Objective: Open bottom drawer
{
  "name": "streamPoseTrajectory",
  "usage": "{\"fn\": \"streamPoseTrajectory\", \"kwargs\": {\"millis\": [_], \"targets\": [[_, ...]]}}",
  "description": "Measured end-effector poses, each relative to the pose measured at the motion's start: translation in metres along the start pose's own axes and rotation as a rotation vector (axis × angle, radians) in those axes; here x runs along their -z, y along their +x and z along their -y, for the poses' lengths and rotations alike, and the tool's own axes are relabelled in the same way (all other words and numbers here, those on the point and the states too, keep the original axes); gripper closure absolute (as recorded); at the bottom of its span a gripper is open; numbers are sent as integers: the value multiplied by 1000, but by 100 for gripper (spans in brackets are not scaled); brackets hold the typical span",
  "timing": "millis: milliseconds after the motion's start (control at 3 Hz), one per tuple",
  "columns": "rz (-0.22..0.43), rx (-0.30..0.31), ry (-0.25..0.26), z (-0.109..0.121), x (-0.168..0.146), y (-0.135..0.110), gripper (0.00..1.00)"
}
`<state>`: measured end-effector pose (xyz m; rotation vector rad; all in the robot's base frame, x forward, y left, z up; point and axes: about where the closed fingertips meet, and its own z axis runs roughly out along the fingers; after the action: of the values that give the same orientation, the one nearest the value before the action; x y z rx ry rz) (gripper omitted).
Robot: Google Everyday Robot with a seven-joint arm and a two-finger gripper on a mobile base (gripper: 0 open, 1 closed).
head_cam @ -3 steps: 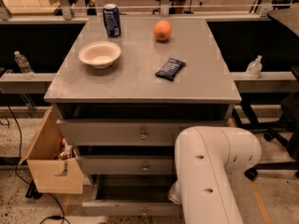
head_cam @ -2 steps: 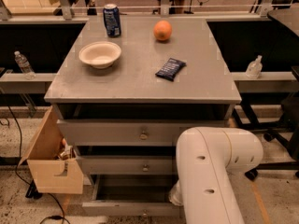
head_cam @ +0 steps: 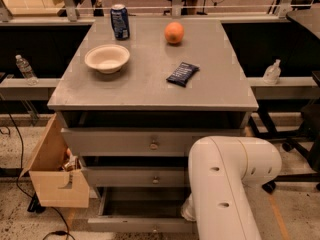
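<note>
The bottom drawer (head_cam: 130,224) sits lowest of the 3 in the grey cabinet (head_cam: 150,91), and from my screen it looks already pulled out. Its slim front panel stands well forward of the middle drawer (head_cam: 125,176), and I can see down into its dark, open interior between the 2 fronts. Its small knob (head_cam: 154,229) is just visible at the bottom edge of the view. The robot's white arm (head_cam: 225,184) fills the lower right and reaches down past the drawer's right end. The gripper is hidden behind that thick link, somewhere low beside the drawer's right corner, so I cannot tell whether it is grasping anything or let go. I judge the opening itself largely done; what may be left is a little more pull if full extension is wanted, then letting go and backing the arm clear. I cannot judge how much travel remains, since the rails are out of sight. On the cabinet top the white bowl (head_cam: 107,58), blue can (head_cam: 119,21), orange (head_cam: 174,33) and dark snack packet (head_cam: 182,74) sit apart from one another, and an open cardboard box (head_cam: 55,181) stands just beside the cabinet's left side.
</note>
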<state>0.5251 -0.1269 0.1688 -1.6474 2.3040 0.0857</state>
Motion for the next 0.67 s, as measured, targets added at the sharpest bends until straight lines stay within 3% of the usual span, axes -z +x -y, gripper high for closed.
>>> {"fn": "streamPoseTrajectory", "kwargs": {"millis": [667], "targets": [[0, 0, 0, 2, 0, -1, 100]]}}
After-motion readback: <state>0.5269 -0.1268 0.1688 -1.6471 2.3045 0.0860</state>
